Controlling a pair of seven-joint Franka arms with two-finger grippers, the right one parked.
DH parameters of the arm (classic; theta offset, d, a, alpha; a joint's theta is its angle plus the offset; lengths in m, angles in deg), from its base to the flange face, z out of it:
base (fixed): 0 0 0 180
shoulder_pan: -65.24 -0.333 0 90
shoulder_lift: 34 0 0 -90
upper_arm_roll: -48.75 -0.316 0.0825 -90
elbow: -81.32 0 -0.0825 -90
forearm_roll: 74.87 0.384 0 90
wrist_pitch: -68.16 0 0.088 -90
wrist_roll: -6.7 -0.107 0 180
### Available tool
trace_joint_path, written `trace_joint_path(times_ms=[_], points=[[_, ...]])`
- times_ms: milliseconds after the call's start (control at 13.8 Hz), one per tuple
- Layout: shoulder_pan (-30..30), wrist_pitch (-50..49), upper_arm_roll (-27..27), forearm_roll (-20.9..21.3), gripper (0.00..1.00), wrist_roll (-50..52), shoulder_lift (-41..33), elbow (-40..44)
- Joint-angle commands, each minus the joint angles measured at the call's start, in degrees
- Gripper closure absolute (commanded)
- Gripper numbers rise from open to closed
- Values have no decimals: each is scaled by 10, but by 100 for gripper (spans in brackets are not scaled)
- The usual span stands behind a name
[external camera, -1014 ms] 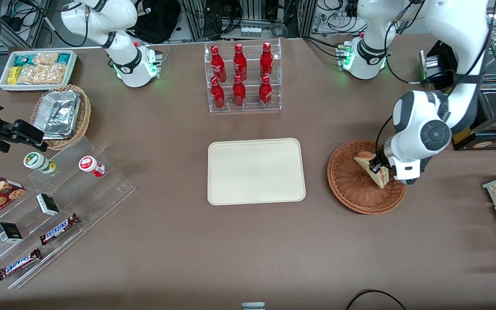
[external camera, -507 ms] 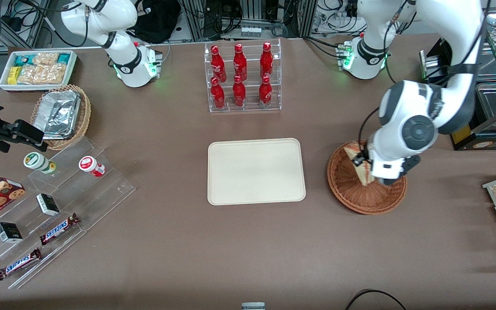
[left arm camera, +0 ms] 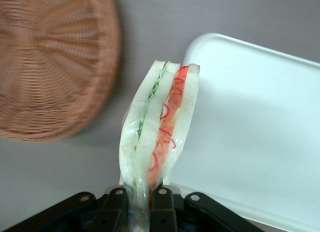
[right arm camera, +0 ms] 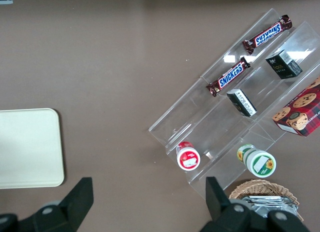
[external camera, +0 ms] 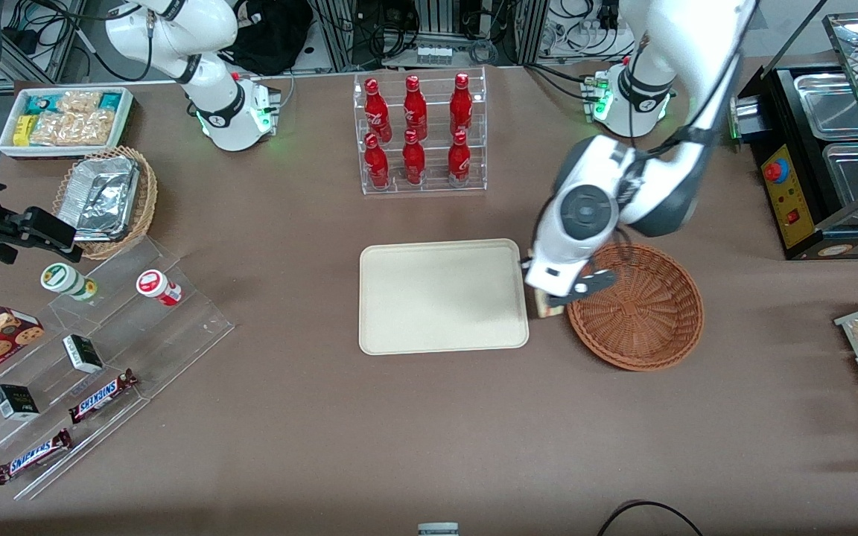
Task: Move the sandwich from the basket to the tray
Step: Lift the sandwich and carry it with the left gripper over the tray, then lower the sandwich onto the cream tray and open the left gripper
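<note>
The left arm's gripper point(external camera: 548, 299) is hanging in the air over the strip of table between the wicker basket point(external camera: 636, 307) and the cream tray point(external camera: 443, 295), its two fingers point(left arm camera: 161, 198) clamped tight on the lower end of a plastic-wrapped sandwich point(left arm camera: 159, 127). The wedge is pointing away from the fingers, showing green and red filling between its bread slices, clear of both basket and tray.
</note>
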Motion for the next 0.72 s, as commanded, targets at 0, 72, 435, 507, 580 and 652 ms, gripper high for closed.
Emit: trace_joint_path(times_ms=[0,72,435,507,580,652], points=[[38,23,-7,0,92,3,52,55],[52,30,-7,-1,92,9,71,71],[111,30,-8,3,92,88,159,172],[119,30,-8,4,92,102,172,188],[128,30,-9,10,92,118,185,206],[131,30,-9,27,92,140,196,220]])
